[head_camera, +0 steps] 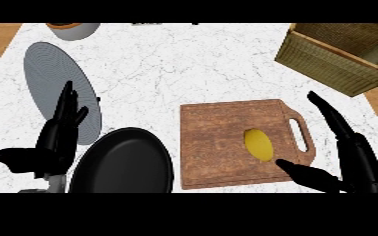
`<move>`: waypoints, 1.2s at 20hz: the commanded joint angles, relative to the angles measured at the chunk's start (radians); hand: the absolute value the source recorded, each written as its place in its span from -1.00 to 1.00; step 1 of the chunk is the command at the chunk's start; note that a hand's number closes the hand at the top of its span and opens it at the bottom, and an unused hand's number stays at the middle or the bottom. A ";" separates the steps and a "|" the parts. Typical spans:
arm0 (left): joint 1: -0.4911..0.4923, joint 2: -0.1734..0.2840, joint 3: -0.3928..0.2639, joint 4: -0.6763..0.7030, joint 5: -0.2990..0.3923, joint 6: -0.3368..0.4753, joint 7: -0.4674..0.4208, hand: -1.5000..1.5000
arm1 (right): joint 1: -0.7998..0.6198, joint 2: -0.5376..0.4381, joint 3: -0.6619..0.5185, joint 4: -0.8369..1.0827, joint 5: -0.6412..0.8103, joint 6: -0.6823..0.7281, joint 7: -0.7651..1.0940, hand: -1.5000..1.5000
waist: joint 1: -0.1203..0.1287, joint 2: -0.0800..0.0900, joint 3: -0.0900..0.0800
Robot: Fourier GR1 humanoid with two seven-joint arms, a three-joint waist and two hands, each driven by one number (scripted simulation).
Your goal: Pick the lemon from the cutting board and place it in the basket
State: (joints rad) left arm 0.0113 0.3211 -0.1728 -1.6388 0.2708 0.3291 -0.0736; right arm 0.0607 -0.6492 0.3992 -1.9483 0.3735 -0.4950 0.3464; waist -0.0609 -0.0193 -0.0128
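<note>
Right robot hand open beside the lemon; grasp not yet made.

The right robot hand stands over the cutting board's handle end, thumb and fingers spread apart, holding nothing. The lemon, smooth, yellow, oval, lies on the cutting board just left of the thumb tip. Judged step: approach; next, close round it, lift, carry to the basket far right. The left robot hand rests open at the left edge.
</note>
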 commanded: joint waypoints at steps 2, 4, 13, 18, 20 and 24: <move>0.002 -0.008 0.001 -0.011 -0.004 0.009 -0.003 0.00 | 0.024 -0.206 -0.019 -0.109 0.125 0.182 0.310 -1.00 | 0.006 0.001 -0.004; 0.011 -0.017 -0.020 -0.015 -0.004 0.002 0.009 0.00 | 0.025 -0.266 -0.008 -0.217 0.097 0.296 0.418 -1.00 | 0.011 0.001 -0.002; -0.049 -0.025 -0.018 -0.005 -0.006 -0.026 0.022 0.00 | -0.203 -0.250 0.005 -0.549 -0.173 0.601 0.977 -1.00 | 0.072 0.020 0.008; -0.042 -0.065 -0.065 -0.031 -0.065 0.017 0.032 0.00 | -0.308 -0.232 0.039 -0.450 -0.172 0.657 1.039 -1.00 | 0.071 0.019 0.010; -0.052 -0.048 -0.051 -0.053 -0.054 0.012 0.072 0.00 | -0.313 -0.206 0.116 -0.385 -0.110 0.643 1.032 -1.00 | 0.077 0.020 0.010; 0.003 -0.065 -0.050 -0.046 -0.046 -0.011 0.013 0.00 | -0.336 -0.171 0.120 -0.374 -0.107 0.658 1.078 -1.00 | 0.072 0.017 0.010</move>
State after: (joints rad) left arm -0.0194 0.2690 -0.2154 -1.6690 0.2258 0.3259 -0.0420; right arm -0.2296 -0.8551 0.5010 -2.3104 0.2710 0.0956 1.1882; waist 0.0126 -0.0002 -0.0032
